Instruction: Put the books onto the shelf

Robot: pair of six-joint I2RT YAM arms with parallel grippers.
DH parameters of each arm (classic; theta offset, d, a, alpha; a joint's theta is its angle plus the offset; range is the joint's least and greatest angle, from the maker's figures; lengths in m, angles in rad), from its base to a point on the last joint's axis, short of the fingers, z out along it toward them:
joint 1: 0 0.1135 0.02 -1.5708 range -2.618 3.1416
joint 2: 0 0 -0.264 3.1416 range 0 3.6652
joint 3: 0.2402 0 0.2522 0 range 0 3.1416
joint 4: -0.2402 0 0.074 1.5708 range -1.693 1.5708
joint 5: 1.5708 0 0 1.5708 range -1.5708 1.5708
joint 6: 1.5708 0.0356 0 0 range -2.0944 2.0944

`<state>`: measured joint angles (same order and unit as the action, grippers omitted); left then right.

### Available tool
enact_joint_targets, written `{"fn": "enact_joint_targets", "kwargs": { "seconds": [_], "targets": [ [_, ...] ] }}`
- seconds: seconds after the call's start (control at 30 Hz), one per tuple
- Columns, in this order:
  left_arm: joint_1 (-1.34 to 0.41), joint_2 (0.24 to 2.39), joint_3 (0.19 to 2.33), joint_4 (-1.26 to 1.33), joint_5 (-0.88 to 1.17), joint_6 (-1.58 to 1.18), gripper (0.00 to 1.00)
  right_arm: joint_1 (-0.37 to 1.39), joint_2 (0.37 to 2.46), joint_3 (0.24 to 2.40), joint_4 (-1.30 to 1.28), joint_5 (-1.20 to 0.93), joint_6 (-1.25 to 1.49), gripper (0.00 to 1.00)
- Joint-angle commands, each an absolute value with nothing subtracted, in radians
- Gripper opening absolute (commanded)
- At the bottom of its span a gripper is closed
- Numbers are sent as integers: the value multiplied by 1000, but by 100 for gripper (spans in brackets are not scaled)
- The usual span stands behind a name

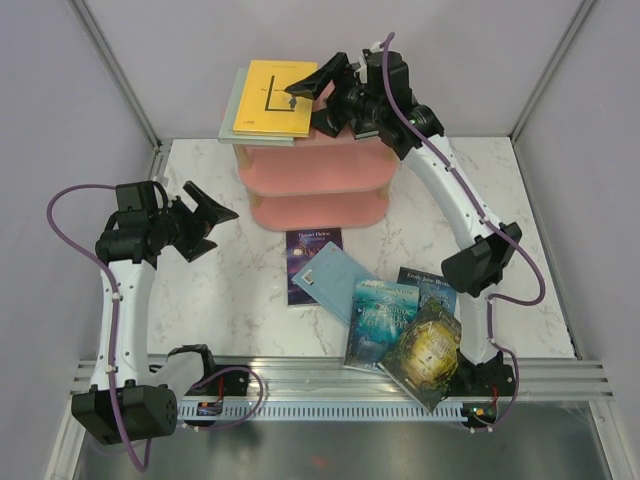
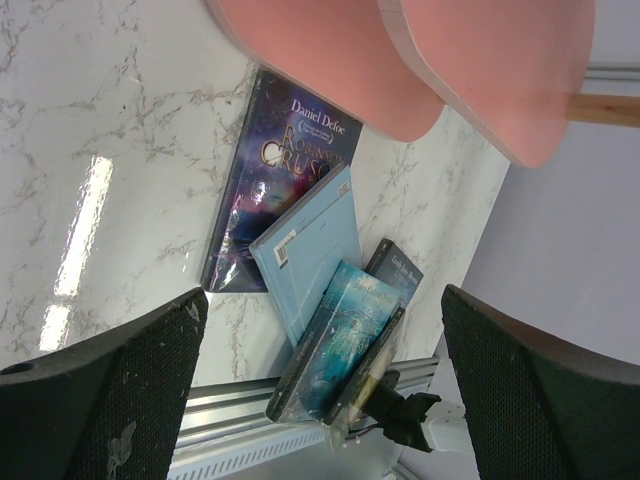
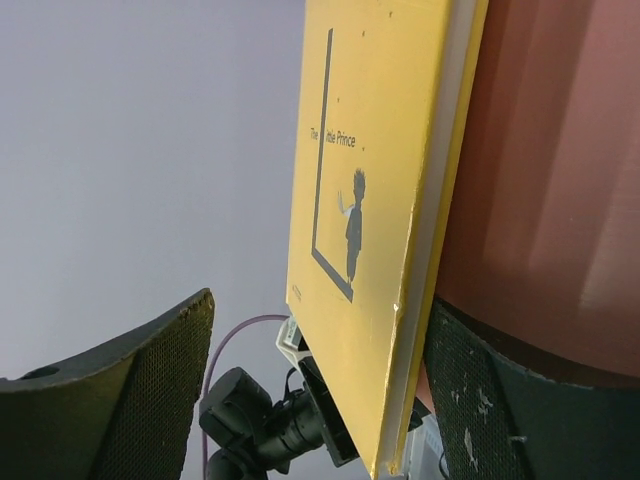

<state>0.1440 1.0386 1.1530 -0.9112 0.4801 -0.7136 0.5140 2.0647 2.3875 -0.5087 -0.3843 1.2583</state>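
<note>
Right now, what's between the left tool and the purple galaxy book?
Only bare marble tabletop separates the left tool and the purple galaxy book; the top external view shows it.

Grey-green book (image 1: 230, 118) mostly hidden under yellow book (image 1: 272, 95), dark blue book (image 1: 432, 285) half covered

The table top (image 1: 200, 310) is white marble-look with grey veins, glossy enough to throw back a bright streak of light (image 2: 85, 225). Ribbed aluminium rails (image 1: 340, 372) and a slotted strip (image 1: 350, 410) run along its near edge. Plain lilac-grey panels (image 1: 60, 90) stand at the sides and back, meeting at metal corner posts (image 1: 118, 70).
</note>
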Motion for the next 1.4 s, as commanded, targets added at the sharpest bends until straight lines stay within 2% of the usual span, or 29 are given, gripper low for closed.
{"fn": "enact_joint_targets", "kwargs": {
  "seconds": [0.0, 0.17, 0.2, 0.23, 0.43, 0.63, 0.67, 0.73, 0.8, 0.87, 0.9, 1.23, 1.3, 1.37],
  "targets": [
    [141, 1029, 1186, -900, 483, -710, 100, 525, 2082, 2430, -445, -370, 1298, 84],
    [143, 1048, 1196, -900, 482, -707, 100, 534, 2091, 2445, -423, -373, 1299, 86],
    [141, 1051, 1197, -900, 483, -707, 100, 534, 2086, 2439, -425, -373, 1293, 96],
    [141, 1054, 1200, -900, 483, -706, 100, 532, 2079, 2415, -428, -370, 1275, 98],
    [141, 1060, 1189, -899, 479, -703, 100, 505, 1979, 2252, -463, -347, 1221, 98],
    [141, 1060, 1170, -890, 480, -704, 100, 480, 1925, 2186, -522, -319, 1183, 98],
    [141, 1057, 1169, -890, 480, -704, 100, 477, 1916, 2183, -522, -316, 1183, 95],
    [140, 1054, 1161, -890, 480, -704, 100, 476, 1917, 2189, -520, -314, 1186, 81],
    [140, 1049, 1157, -890, 480, -704, 100, 474, 1931, 2200, -520, -318, 1196, 61],
    [140, 1045, 1151, -890, 480, -704, 100, 474, 1953, 2224, -518, -324, 1204, 50],
    [138, 1043, 1149, -890, 480, -704, 100, 474, 1960, 2233, -518, -325, 1207, 41],
    [137, 1051, 1154, -890, 480, -704, 100, 491, 2032, 2306, -495, -318, 1244, 25],
    [132, 1054, 1155, -890, 480, -704, 100, 495, 2043, 2322, -488, -308, 1252, 18],
    [130, 1057, 1155, -890, 480, -704, 100, 497, 2046, 2325, -482, -308, 1258, 17]
  ]
}}
